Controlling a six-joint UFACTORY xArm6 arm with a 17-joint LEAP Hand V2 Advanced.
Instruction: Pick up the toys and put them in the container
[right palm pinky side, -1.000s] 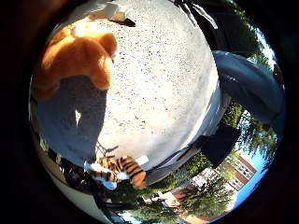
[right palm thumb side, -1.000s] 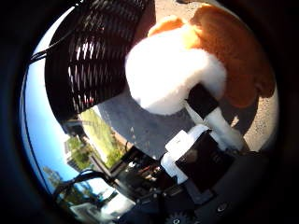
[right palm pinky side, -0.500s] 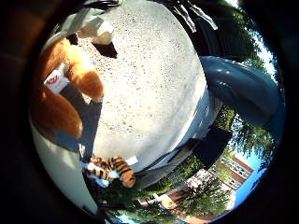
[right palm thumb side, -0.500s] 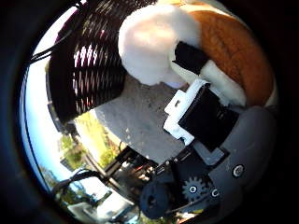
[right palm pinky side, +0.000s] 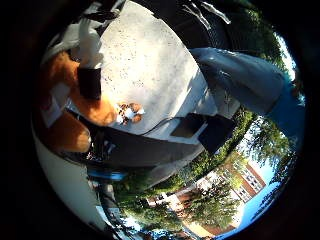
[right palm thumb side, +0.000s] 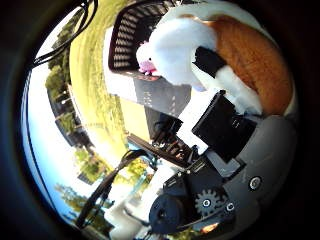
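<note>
My hand is shut on an orange and white plush toy; its black and white fingers curl round the toy's body, close to the palm. The toy's white end points toward a black mesh container, which stands on the pale tabletop below. In the right little finger side palm view the same orange toy fills one side, with a black finger across it. A small striped tiger toy lies on the tabletop, away from the hand.
A person in grey-blue trousers stands by the edge of the table. Beyond the table are grass, trees and a brick building. Dark gear stands beside the table.
The hand has risen with the orange plush toy held in it. The tabletop, the tiger toy and the container now look smaller and farther from the palm.
</note>
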